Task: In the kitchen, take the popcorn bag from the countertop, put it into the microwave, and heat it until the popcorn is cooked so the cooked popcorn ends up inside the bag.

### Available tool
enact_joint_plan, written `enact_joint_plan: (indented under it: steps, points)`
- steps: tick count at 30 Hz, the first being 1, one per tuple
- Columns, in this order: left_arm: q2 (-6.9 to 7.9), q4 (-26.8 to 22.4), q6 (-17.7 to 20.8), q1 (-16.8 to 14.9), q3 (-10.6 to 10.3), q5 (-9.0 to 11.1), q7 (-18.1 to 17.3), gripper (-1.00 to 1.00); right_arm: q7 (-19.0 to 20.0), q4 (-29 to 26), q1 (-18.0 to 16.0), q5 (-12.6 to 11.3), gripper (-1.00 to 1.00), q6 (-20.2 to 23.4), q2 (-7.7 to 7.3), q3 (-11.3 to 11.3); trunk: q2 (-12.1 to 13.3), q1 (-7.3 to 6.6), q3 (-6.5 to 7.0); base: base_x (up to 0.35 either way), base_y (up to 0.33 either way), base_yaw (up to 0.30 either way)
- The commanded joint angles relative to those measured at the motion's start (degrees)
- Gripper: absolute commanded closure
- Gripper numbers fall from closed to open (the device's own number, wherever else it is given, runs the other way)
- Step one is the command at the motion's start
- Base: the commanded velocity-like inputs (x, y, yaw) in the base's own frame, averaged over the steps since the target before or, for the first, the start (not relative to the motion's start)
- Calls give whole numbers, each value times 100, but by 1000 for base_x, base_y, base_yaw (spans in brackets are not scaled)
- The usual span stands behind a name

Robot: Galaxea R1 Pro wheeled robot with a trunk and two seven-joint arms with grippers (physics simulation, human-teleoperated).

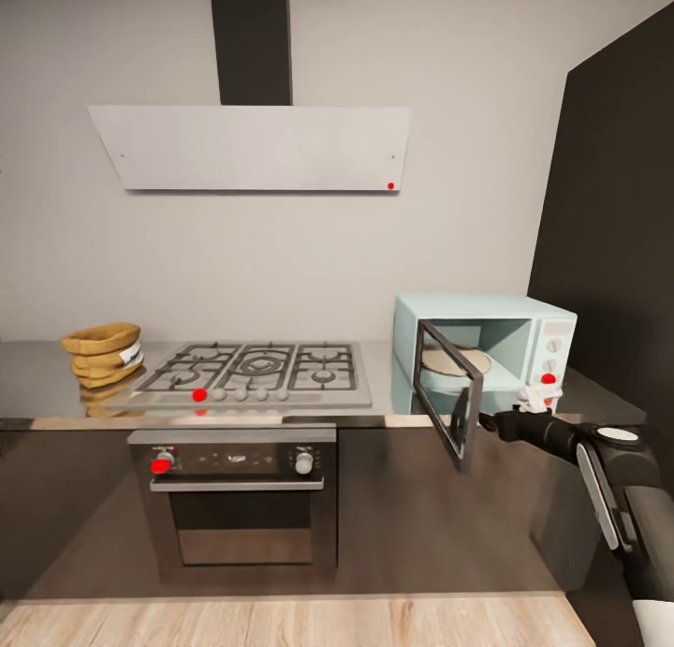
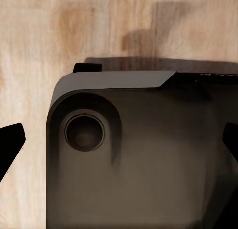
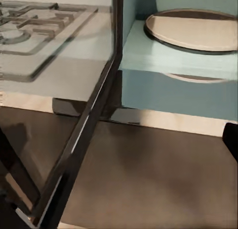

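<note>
our right arm's fingers (image 1: 535, 396) by the microwave (image 1: 487, 347) door (image 1: 451, 394) swung open, can't tell their spread, popcorn bag (image 1: 103, 352) at the desk's (image 1: 37, 375) far left end

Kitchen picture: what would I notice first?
The pale-blue microwave at the counter's right end, its dark glass door swung open and a round plate inside. The right arm reaches toward it. Far left, past the hob, sits the brown popcorn bag.
</note>
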Motion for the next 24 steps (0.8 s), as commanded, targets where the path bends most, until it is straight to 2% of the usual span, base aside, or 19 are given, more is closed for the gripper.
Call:
enact_joint_plan:
  steps: [1, 3, 5, 9, 10, 11, 13, 15, 18, 19, 21, 22, 24]
  points:
    - [-1, 4, -17, -4, 11, 17, -1, -100, 395, -9, -5, -92, -100, 85, 4, -71, -4, 0, -6, -12, 31, 0]
    - [-1, 4, -17, -4, 11, 17, -1, -100, 334, -6, -5, 344, -100, 75, 4, -626, -4, 0, -6, -4, 10, 0]
    - [-1, 4, -18, -4, 11, 18, -1, -100, 307, 100, -4, 737, -100, 49, 6, -1028, -4, 0, -6, -1, 3, 0]
    - [-1, 4, -18, -4, 10, 17, -1, -100, 289, 489, -5, 1190, -100, 14, 6, -1506, -4, 0, -6, 0, 0, 0]
    - [-1, 4, -17, -4, 11, 17, -1, -100, 285, 727, -5, 1359, -100, 3, 9, -1661, -4, 0, -6, 0, 0, 0]
    - [-1, 4, -17, -4, 11, 17, -1, -100, 281, 928, -5, 1480, -100, -14, 17, -1732, -4, 0, -6, 0, 0, 0]
    - [-1, 4, -17, -4, 11, 17, -1, -100, 272, 1667, -5, 1770, -100, -208, 37, -1822, -4, 0, -6, 0, 0, 0]
    - [-1, 4, -17, -4, 8, 17, -1, -100, 219, 2872, -5, 1943, -100, -675, 30, -1857, -4, 0, -6, 0, 0, 0]
    - [-1, 4, -17, -4, 4, 17, -1, -100, 4, 4165, -5, 1992, -100, -1236, 19, -1867, -4, 0, -6, 0, 0, 0]
    - [-1, 4, -17, -4, 3, 17, -1, -100, -125, 4828, -5, 2001, -100, -1548, 12, -1868, -4, 0, -6, 0, 0, 0]
    - [-1, 4, -17, -4, 2, 17, -1, -100, -243, 5619, -5, 2006, -100, -1961, 2, -1869, -4, 0, -6, 0, 0, 0]
    - [-1, 4, -18, -4, 2, 17, -1, -100, -285, 6195, -2, 2028, -100, -2244, -3, -1857, -4, 0, -6, 0, 0, 0]
    - [-1, 4, -21, -4, 4, 17, -1, -100, -351, 7142, 14, 2194, -100, -2686, -4, -1836, -4, 0, -6, 0, 0, 0]
